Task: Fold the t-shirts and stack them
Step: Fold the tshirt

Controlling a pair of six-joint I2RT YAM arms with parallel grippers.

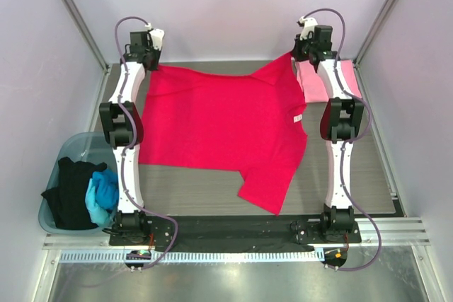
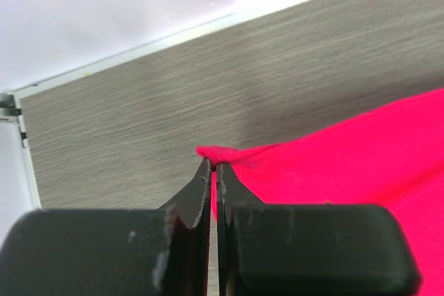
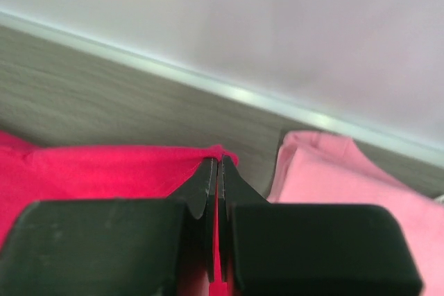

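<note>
Left wrist view: the left tool (image 2: 214, 166) is pinched shut on a far corner of the red t-shirt (image 2: 347, 164), and the right tool (image 3: 218, 163) clamps the other. The cloth lies spread on the table (image 1: 212, 189). The shirt is still being straightened — both corners should stay at the far edge.

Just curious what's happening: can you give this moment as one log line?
left gripper: shut on red t-shirt, far-left corner | right gripper: shut on its far-right edge | pink t-shirt: far right
</note>
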